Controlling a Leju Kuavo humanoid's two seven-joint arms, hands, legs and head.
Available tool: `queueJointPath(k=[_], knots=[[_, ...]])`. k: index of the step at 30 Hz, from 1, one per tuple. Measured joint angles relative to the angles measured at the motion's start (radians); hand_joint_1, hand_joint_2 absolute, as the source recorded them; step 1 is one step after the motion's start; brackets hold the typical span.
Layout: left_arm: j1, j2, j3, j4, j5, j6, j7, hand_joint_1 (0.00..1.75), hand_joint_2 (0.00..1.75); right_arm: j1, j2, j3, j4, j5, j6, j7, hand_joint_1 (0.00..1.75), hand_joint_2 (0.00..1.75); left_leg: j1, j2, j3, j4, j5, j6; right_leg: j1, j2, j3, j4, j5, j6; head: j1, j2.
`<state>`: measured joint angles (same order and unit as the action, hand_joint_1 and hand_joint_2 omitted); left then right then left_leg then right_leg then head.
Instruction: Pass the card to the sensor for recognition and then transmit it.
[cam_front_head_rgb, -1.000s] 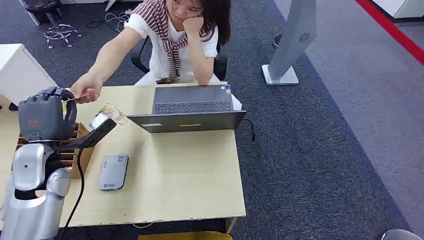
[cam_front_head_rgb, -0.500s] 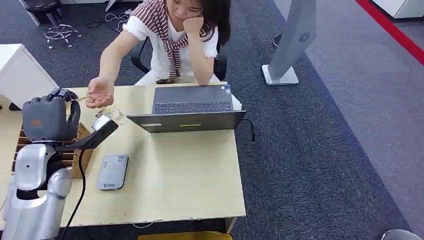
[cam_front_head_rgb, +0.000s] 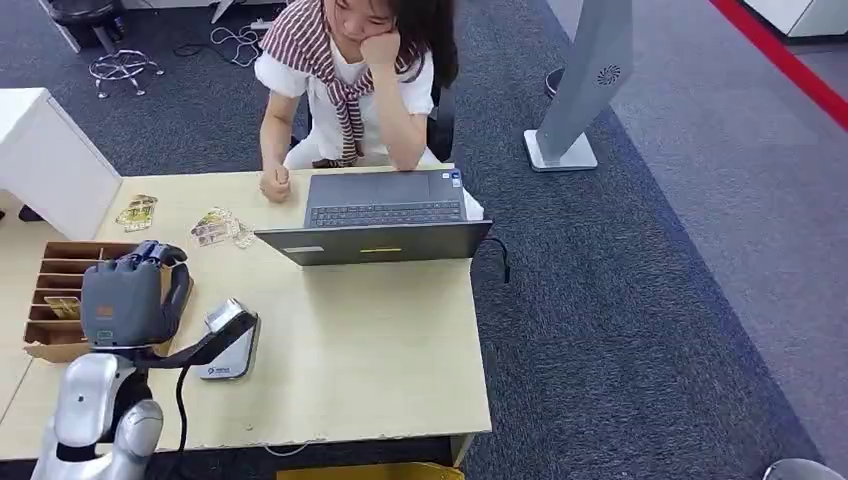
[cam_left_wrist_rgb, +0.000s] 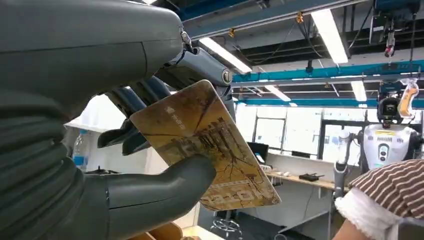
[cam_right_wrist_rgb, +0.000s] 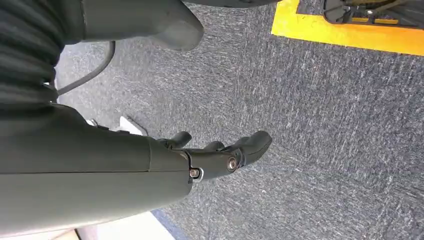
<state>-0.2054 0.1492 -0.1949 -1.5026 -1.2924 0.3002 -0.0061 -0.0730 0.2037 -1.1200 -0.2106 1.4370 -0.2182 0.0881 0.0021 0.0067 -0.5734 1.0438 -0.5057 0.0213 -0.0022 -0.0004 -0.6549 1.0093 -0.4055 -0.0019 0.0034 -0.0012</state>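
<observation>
My left hand (cam_front_head_rgb: 130, 300) is raised over the table's left side, its back toward me. In the left wrist view the thumb (cam_left_wrist_rgb: 165, 192) and fingers pinch a brownish printed card (cam_left_wrist_rgb: 200, 145). The grey card sensor (cam_front_head_rgb: 235, 355) lies flat on the table just right of that hand, partly hidden by my wrist. My right hand (cam_right_wrist_rgb: 220, 155) hangs over the carpet with its fingers apart and holds nothing. A seated person's hand (cam_front_head_rgb: 275, 184) rests as a fist on the table's far edge.
An open laptop (cam_front_head_rgb: 385, 225) stands at the table's far middle. A wooden compartment box (cam_front_head_rgb: 50, 290) with a card in it sits under my left hand. Loose cards (cam_front_head_rgb: 215, 227) lie behind it. A white cabinet (cam_front_head_rgb: 45, 160) stands at the left.
The person's hand, which held a card at my left hand, has pulled back to the far edge. My left hand has dropped lower and nearer, beside the sensor, with the card.
</observation>
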Motion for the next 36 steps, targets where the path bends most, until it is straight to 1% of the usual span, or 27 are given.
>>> queueJointPath(k=[9,13,15,18,21,22,26,32,36], knots=[[0.03,-0.001,0.0,-0.005,0.0,0.001,-0.003,1.75,1.75,0.0,0.0,0.0,0.002,0.001,-0.002,0.0,0.0,1.75,0.0,0.0,0.0,0.0,0.001,-0.001,0.0,0.0,0.0,0.0,0.0,-0.001,0.0,0.0],[0.05,0.0,0.0,0.01,-0.02,-0.011,-0.008,1.75,1.75,0.0,0.0,0.0,0.003,0.001,-0.002,0.0,0.0,1.75,0.0,0.0,0.0,0.0,0.001,-0.001,0.0,0.0,0.0,0.0,0.0,-0.001,0.0,0.0],[0.051,0.001,0.0,0.028,-0.039,-0.04,-0.004,1.75,1.75,0.0,0.0,0.0,0.003,0.001,-0.002,0.0,0.0,1.75,0.0,0.0,-0.001,0.0,0.001,-0.001,0.0,0.0,0.0,0.0,0.0,-0.001,0.0,0.0],[0.054,0.005,-0.001,0.059,-0.055,-0.11,0.024,1.75,1.75,0.001,0.0,0.0,0.003,0.004,-0.001,0.0,0.0,1.75,0.0,0.0,0.0,0.0,0.001,-0.001,0.0,0.0,-0.001,0.0,0.0,-0.001,0.0,0.0],[0.05,0.022,-0.003,0.095,-0.055,-0.181,0.05,1.75,1.75,0.0,0.0,0.0,0.003,0.004,0.0,0.0,0.0,1.75,0.0,0.0,0.0,0.0,0.001,-0.001,0.0,0.0,-0.001,0.0,0.0,-0.001,0.0,0.0],[0.049,0.028,-0.005,0.103,-0.055,-0.194,0.057,1.75,1.75,0.001,0.0,0.0,0.003,0.004,0.002,0.0,0.0,1.75,0.0,0.0,0.0,0.0,0.001,-0.002,0.0,0.0,-0.001,0.0,0.0,-0.001,0.0,0.0],[0.04,0.048,-0.011,0.138,-0.055,-0.23,0.067,1.75,1.75,0.0,0.0,0.0,0.003,0.005,0.002,0.001,0.0,1.75,0.0,0.0,0.0,0.0,0.001,-0.002,0.0,0.0,-0.001,0.0,0.0,-0.001,0.0,0.0],[0.026,0.066,-0.014,0.171,-0.051,-0.273,0.086,1.75,1.75,0.0,0.0,0.0,0.003,0.006,0.003,0.001,0.0,1.75,0.0,0.0,0.0,0.0,0.001,-0.002,0.0,0.0,-0.001,0.0,0.0,-0.001,0.0,0.0],[0.008,0.079,-0.014,0.204,-0.052,-0.291,0.097,1.75,1.75,0.0,0.0,0.0,0.003,0.006,0.003,0.002,0.0,1.75,0.0,0.0,0.0,0.0,0.001,-0.002,0.0,0.0,-0.001,0.0,0.0,-0.001,0.0,0.0]])
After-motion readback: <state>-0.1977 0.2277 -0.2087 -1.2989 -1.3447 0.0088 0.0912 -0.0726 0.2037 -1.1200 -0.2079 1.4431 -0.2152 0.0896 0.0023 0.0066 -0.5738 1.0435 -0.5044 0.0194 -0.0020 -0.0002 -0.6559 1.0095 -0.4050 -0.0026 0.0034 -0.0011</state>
